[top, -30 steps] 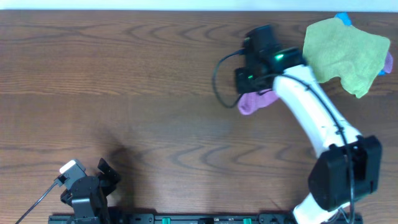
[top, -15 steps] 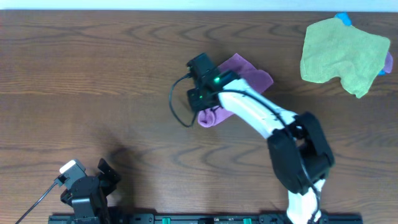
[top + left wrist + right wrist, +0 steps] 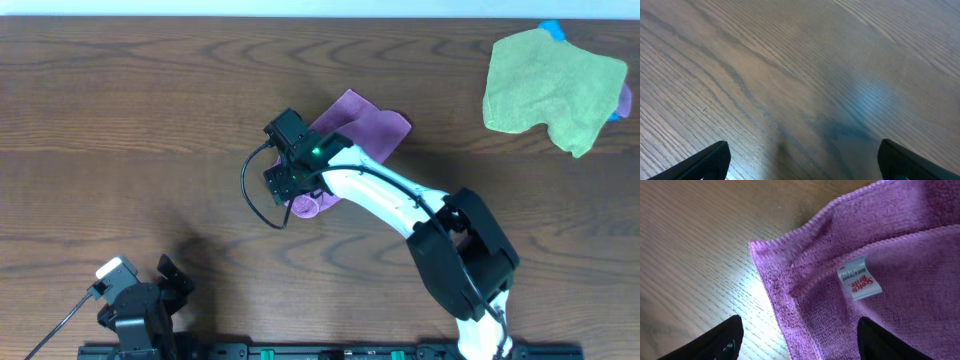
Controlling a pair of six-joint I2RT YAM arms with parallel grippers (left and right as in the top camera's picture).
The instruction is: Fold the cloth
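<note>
The cloth (image 3: 365,122) lies rumpled on the table (image 3: 150,120), well to the left of the green cloth (image 3: 550,85). The right gripper (image 3: 800,325) is over its corner, jaws apart and gripping nothing. The left gripper (image 3: 804,147), farther from the green cloth, has jaws wide and empty.

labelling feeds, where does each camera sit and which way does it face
overhead: fixed above the table, looking straight down at the cloth and green cloth; left arm and right arm show.
left wrist: on that wrist, facing bare table; left claw tips show.
right wrist: on that wrist, facing the cloth; right claw tips show.
overhead and right wrist share the cloth.
</note>
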